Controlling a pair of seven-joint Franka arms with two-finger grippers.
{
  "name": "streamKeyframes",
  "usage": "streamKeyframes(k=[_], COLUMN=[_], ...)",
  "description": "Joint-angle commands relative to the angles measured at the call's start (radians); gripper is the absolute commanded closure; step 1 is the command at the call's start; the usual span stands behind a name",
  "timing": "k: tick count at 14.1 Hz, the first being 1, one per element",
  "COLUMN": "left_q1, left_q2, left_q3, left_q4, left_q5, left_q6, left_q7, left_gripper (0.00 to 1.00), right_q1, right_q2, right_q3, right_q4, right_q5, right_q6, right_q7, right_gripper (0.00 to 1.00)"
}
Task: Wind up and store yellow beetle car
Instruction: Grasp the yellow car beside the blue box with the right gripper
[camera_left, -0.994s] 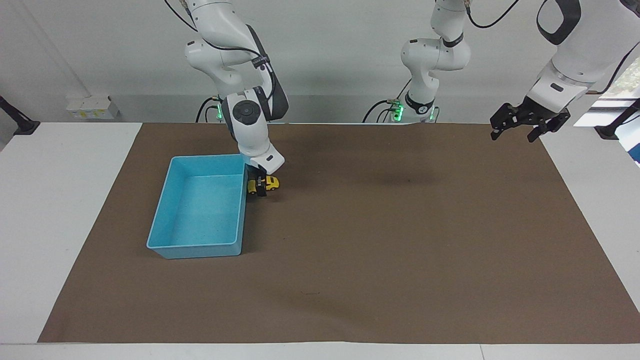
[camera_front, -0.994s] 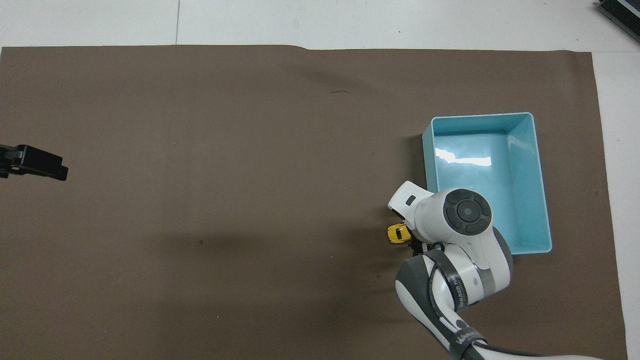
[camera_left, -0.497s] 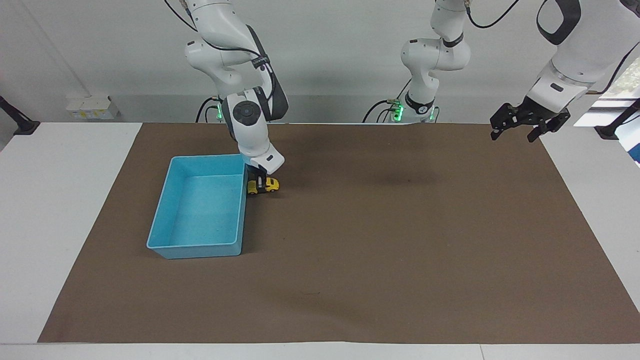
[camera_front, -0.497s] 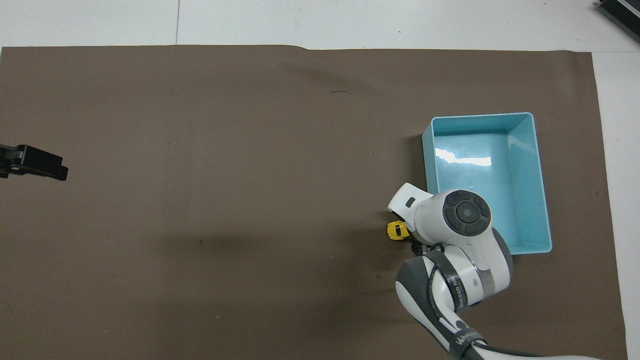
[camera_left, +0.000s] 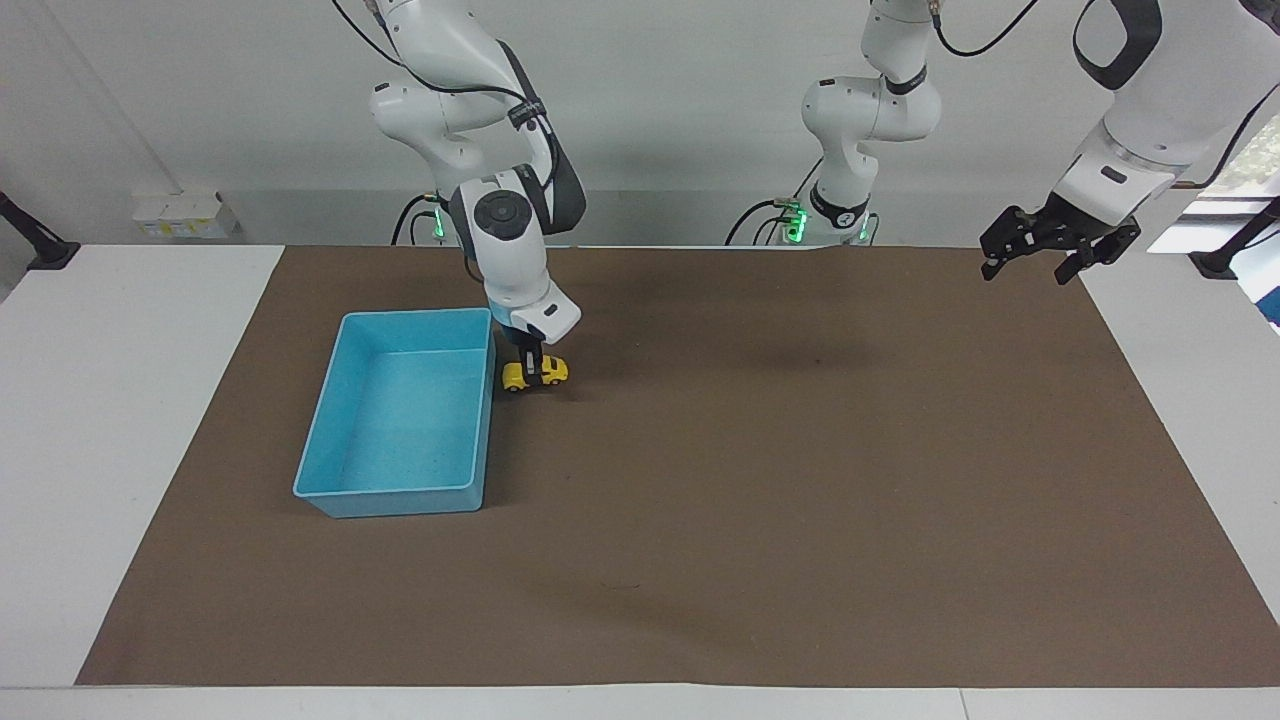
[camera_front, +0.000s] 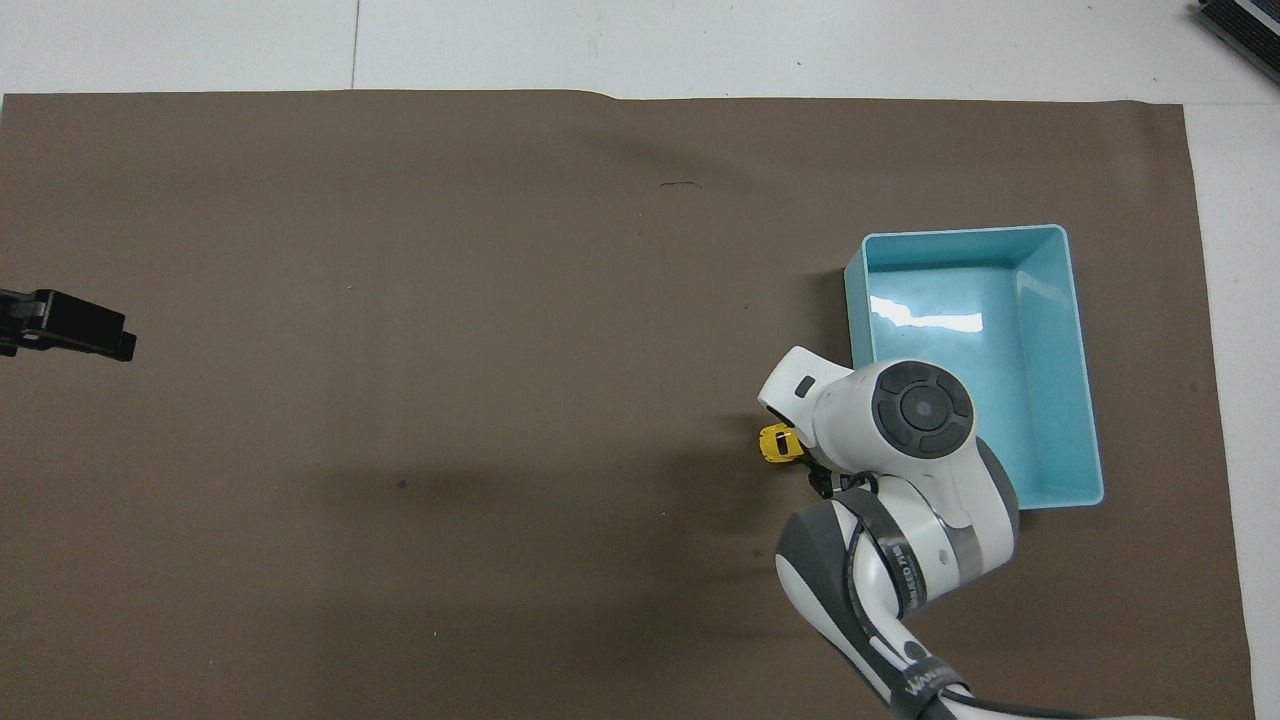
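The yellow beetle car is held just above the brown mat, just beside the long wall of the blue bin that faces the left arm's end of the table, near the bin's corner closest to the robots. Its wheels are slightly off the mat, with a small shadow right under them. In the overhead view only one end of the car shows; the rest is hidden under the arm's wrist.

The right gripper comes straight down onto the car, its dark fingers closed narrowly on the car's body at about mid-length. The white wrist stands directly above, over the bin's near corner, and in the overhead view the gripper is almost wholly covered by that wrist.

The bin is a rectangular tub of light blue plastic with a glossy floor; nothing lies in it. Its rim is close to the car but apart from it.

The left gripper waits in the air, well apart from the bin, over the mat's edge at the left arm's end of the table. Its black fingers are spread wide and hold nothing. In the overhead view only its tip shows.
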Motion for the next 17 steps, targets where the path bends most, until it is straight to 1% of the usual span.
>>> streamKeyframes(k=[1, 7, 13, 17], left_q1=[0.008, 0.008, 0.008, 0.008], left_q2=[-0.006, -0.006, -0.006, -0.006], left_q3=[-0.007, -0.007, -0.007, -0.007], left_q4=[-0.005, -0.005, -0.005, -0.005], left_q5=[0.016, 0.016, 0.016, 0.016], left_q6=[0.0, 0.0, 0.0, 0.0], left_q7=[-0.011, -0.009, -0.009, -0.011], left_gripper=[0.0, 0.0, 0.0, 0.0], right_q1=[-0.004, -0.003, -0.011, -0.051], right_q2=[0.02, 0.008, -0.001, -0.024], right_q3=[0.001, 0.001, 0.0, -0.011], right_q4=[0.046, 0.096, 0.246, 0.285], right_q5=[-0.009, -0.009, -0.009, -0.009], right_q6=[-0.031, -0.103, -0.291, -0.36], right_q7=[-0.003, -0.005, -0.011, -0.057], right_gripper=[1.0, 1.0, 1.0, 1.0])
